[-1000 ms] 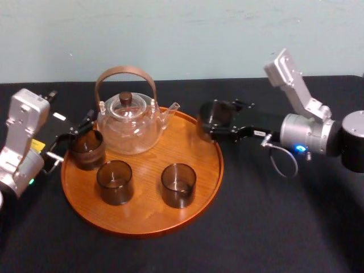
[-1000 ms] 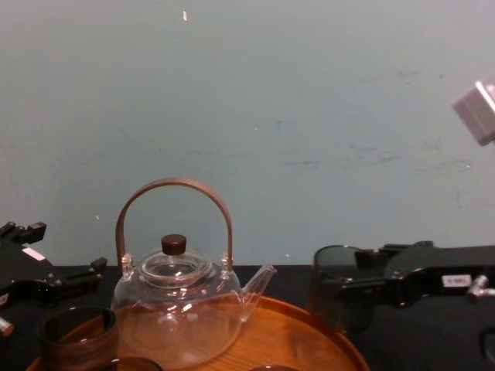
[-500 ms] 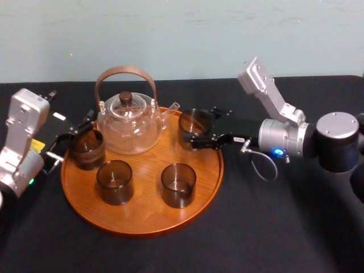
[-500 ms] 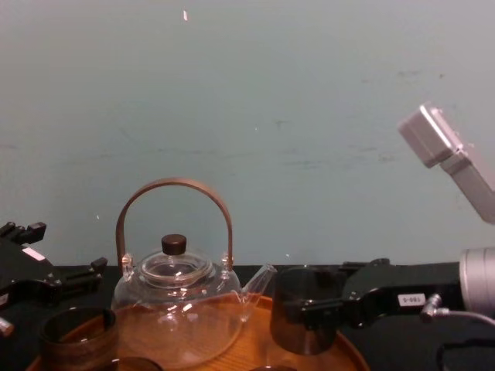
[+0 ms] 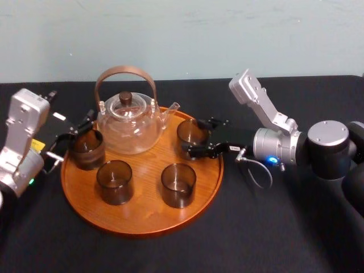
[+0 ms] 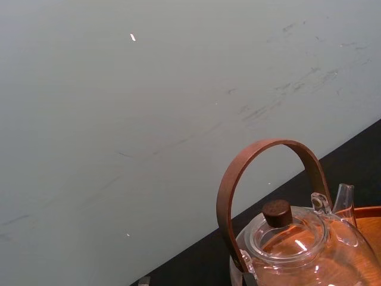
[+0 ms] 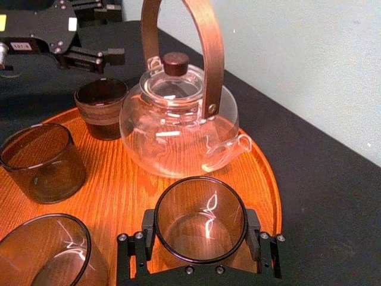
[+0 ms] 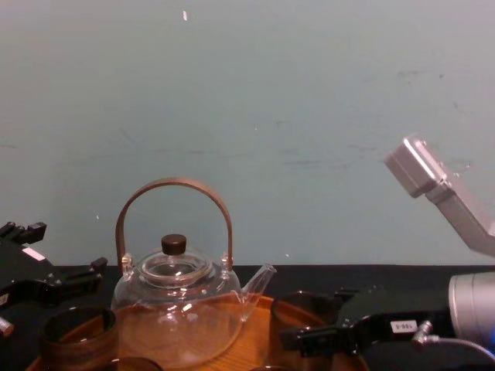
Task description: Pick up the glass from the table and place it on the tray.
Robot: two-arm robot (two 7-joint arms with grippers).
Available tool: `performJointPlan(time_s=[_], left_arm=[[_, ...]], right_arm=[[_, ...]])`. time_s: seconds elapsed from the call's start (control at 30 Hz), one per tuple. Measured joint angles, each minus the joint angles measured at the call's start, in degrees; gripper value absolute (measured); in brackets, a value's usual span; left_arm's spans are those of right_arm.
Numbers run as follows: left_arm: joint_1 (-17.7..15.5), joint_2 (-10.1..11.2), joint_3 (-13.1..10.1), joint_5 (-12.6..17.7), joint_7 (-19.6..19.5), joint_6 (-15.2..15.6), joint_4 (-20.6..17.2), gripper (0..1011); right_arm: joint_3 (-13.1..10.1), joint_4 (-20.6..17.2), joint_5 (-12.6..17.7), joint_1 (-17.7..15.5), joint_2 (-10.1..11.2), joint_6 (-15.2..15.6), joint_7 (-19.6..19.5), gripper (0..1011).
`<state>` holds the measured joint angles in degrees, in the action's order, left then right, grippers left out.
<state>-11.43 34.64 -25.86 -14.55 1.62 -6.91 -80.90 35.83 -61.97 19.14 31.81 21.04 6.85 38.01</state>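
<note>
The glass (image 5: 190, 131), a short smoky tumbler, sits low over the right side of the round wooden tray (image 5: 142, 219), just right of the teapot's spout. My right gripper (image 5: 192, 136) reaches in from the right and is shut on it. In the right wrist view both fingers (image 7: 255, 229) press the sides of the glass (image 7: 200, 208). I cannot tell if its base touches the wood. In the chest view the glass (image 8: 303, 308) is down at the rim of the tray (image 8: 271, 305). My left gripper (image 5: 74, 139) stands open at the tray's left edge.
A clear glass teapot (image 5: 126, 122) with a brown arched handle stands at the back of the tray. Three more dark tumblers are on the tray: left (image 5: 86, 149), front left (image 5: 115, 182) and front middle (image 5: 178, 185). Black cloth covers the table (image 5: 273, 227).
My right gripper has carried the glass leftward from beyond the tray's right rim to above the tray and lowered it. The left arm has not moved.
</note>
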Motion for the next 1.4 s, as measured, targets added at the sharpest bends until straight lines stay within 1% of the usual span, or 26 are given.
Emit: performJointPlan(time_s=[0.43,0.73,0.8,0.83,0.87,0.97,1.4], left_arm=[[0.0,0.0,0.0,0.0,0.0,0.0,0.0,1001],[0.0,0.0,0.0,0.0,0.0,0.0,0.0,1001],[0.0,0.0,0.0,0.0,0.0,0.0,0.0,1001],[0.0,0.0,0.0,0.0,0.0,0.0,0.0,1001],[0.0,0.0,0.0,0.0,0.0,0.0,0.0,1001],[0.0,0.0,0.0,0.0,0.0,0.0,0.0,1001],[0.0,0.0,0.0,0.0,0.0,0.0,0.0,1001]], right_arm=[[0.4,0.9,-1.1,-0.3,-0.4,-0.2,-0.3,901],[0.4,1.0,-1.1,-0.4,-0.4,-0.2,-0.3,901],[0.4,1.0,-1.2,-0.4,-0.4,0.0,-0.3,918],[0.4,1.0,-1.2,-0.4,-0.4,0.0,-0.3,956],[0.4,1.0,-1.2,-0.4,-0.4,0.0,-0.2,971],[0.4,1.0,-1.2,-0.4,-0.4,0.0,-0.2,1002],[0.3,1.0,-1.0,-0.3,-0.4,0.0,-0.2,1002]])
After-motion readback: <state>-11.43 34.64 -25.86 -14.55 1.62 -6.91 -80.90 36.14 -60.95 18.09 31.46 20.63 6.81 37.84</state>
